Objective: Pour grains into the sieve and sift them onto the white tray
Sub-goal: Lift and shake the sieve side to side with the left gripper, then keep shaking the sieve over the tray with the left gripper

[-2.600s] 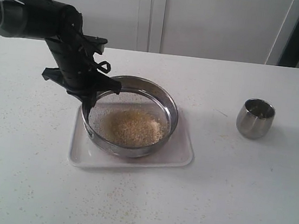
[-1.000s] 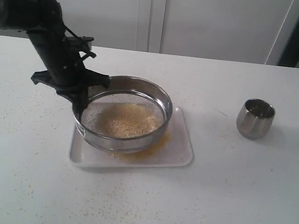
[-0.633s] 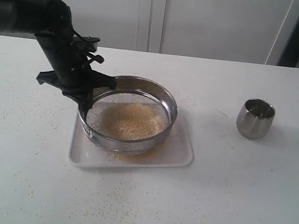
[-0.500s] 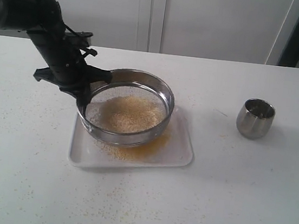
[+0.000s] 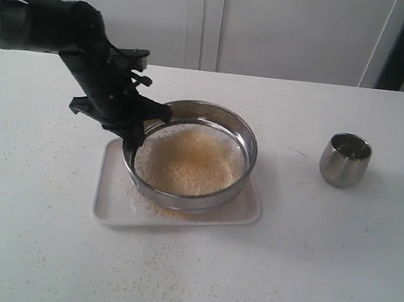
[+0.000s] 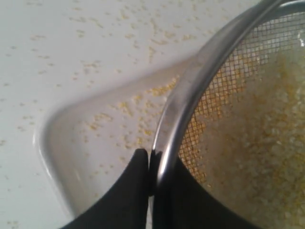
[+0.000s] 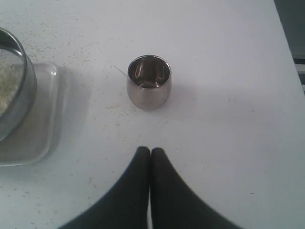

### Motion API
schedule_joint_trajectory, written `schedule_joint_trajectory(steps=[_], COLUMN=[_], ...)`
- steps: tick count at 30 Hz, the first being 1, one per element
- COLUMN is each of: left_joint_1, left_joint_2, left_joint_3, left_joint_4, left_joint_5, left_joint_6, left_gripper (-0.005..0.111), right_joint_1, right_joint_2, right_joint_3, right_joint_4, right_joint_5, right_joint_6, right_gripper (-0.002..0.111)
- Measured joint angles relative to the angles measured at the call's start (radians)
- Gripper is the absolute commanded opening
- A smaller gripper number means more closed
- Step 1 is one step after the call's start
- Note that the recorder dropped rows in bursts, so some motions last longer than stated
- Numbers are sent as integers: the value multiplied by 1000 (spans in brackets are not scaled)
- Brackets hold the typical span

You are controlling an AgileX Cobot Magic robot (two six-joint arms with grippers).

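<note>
Left hand (image 6: 151, 164) clamped on the rim of the sieve (image 5: 194, 157), one finger inside the ring and one outside. The sieve sits over the white tray (image 5: 107, 202), toward its right side. Grains (image 5: 189, 166) cover the mesh; fine yellow ones dot the tray. Right hand (image 7: 150, 153), fingers together and empty, hangs near the steel cup (image 7: 148, 81) on the worktop (image 5: 320, 269). Step judged: sifting. Next move — a sideways shake kept within the tray's rim.
</note>
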Motion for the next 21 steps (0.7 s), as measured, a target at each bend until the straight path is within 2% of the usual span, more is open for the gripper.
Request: schedule_joint_trajectory(steps=[2,4,7,10,12,15,18,21], left_joint_1=[0,33,49,6,-4,37,16,65], left_joint_2=[-2,-2,5,13,14,15,20,-6], left_joint_3=[0,0,0,0,0,0,0,2], left_joint_4=[47,47,1,5,33,-34,-47,-32], left_joint_5=[32,41,-12,-41,-7,-22,-19,15], left_joint_6=[-75,-129,-86,-45,-74,-103,-9,-100], left_gripper=[0,0,0,0,0,0,0,0], right_joint_1=[0,0,0,0,0,0,0,0], right_joint_2=[0,0,0,0,0,0,0,0], right_joint_3=[0,0,0,0,0,0,0,0], right_joint_4=[0,0,0,0,0,0,0,0], right_joint_5=[0,0,0,0,0,0,0,0], right_joint_6=[0,0,0,0,0,0,0,0], right_gripper=[0,0,0,0,0,0,0,0])
